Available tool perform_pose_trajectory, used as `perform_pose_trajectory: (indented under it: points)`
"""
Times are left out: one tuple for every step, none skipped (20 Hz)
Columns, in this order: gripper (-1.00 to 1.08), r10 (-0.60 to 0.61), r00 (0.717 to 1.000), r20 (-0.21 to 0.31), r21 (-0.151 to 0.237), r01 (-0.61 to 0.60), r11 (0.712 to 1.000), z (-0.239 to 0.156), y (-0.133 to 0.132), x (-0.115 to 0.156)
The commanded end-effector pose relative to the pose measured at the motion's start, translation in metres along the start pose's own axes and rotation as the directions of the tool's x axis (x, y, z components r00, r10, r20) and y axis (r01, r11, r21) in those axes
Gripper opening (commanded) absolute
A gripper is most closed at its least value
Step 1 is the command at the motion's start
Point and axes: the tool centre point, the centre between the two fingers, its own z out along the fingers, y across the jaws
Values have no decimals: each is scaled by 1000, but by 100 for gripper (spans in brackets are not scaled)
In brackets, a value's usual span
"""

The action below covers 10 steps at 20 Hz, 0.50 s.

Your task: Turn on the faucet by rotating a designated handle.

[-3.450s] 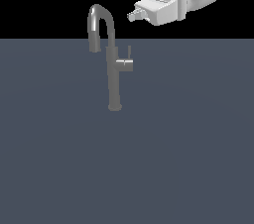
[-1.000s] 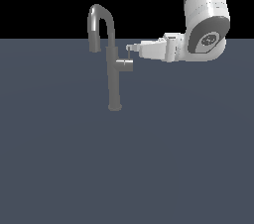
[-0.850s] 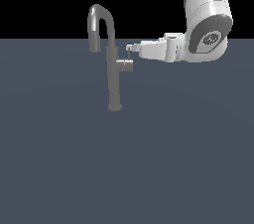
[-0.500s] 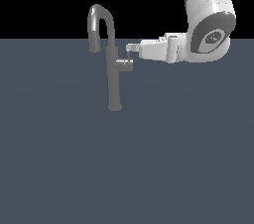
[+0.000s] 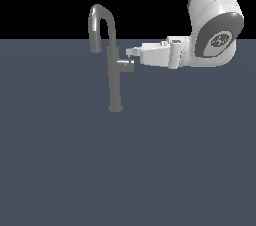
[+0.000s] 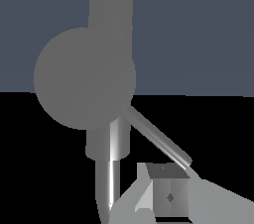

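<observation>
The faucet (image 5: 114, 70) stands on a flat slate-blue surface (image 5: 125, 170) under black.

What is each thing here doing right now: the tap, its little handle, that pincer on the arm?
Faucet: upright on the grey floor, no water visible.
Handle: stub sticks out sideways toward the arm; its thin lever slants toward a fingertip.
Pincer: level, tips at the handle; open or shut unclear.

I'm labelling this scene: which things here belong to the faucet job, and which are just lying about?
Job: faucet; its handle, lever rod seen in the wrist view; gripper beside the handle.
Lying about: nothing; only the grey surface.
</observation>
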Motion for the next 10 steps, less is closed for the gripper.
perform_pose_trajectory:
  points:
    - [-100, 7, 1000, 0, -1, -7, 1000, 0, 6, 10]
    - [-100, 9, 1000, 0, -1, -9, 1000, 0, 10, 15]
    - [-100, 12, 1000, 0, -2, -12, 1000, 0, 14, 21]
    - [-100, 15, 1000, 0, -3, -15, 1000, 0, 17, 27]
    - [-100, 17, 1000, 0, -3, -17, 1000, 0, 21, 32]
    - [-100, 20, 1000, 0, -3, -20, 1000, 0, 25, 38]
    - [-100, 20, 1000, 0, -3, -20, 1000, 0, 25, 38]
    - [-100, -18, 1000, 2, -2, 18, 1000, 0, 14, 16]
    - [-100, -12, 1000, 2, -2, 12, 1000, 0, 15, 23]
    - [-100, -7, 1000, 2, -2, 7, 1000, 0, 17, 30]
